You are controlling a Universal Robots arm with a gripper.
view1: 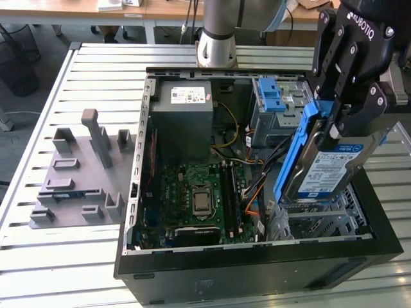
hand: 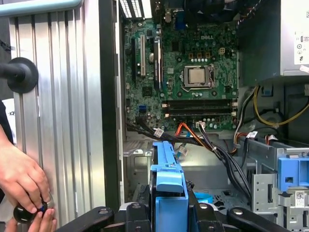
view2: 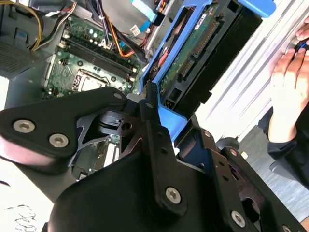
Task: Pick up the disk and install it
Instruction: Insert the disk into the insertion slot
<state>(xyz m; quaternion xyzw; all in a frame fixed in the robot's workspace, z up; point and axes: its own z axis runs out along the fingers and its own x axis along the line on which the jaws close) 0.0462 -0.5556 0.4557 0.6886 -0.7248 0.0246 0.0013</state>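
Body check. My gripper [view1: 343,119]: matte black housing, white print on the upper casing, angular linked fingers [view2: 157,140] in the same black. Silver round-head screws [view2: 23,126] sit paired on the rounded outer link, with single ones at the pivots. My arm [view1: 218,38]: smooth silver-grey tube flaring toward its base, with a pale blue cap [view1: 277,16] on the joint.

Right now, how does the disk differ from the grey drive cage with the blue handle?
The disk hangs tilted on edge in the gripper, above the open case; the drive cage sits inside it. The disk shows a white-and-blue label and a blue bracket along its edge; the drive cage is bare grey metal with a blue handle. Both carry blue plastic parts.
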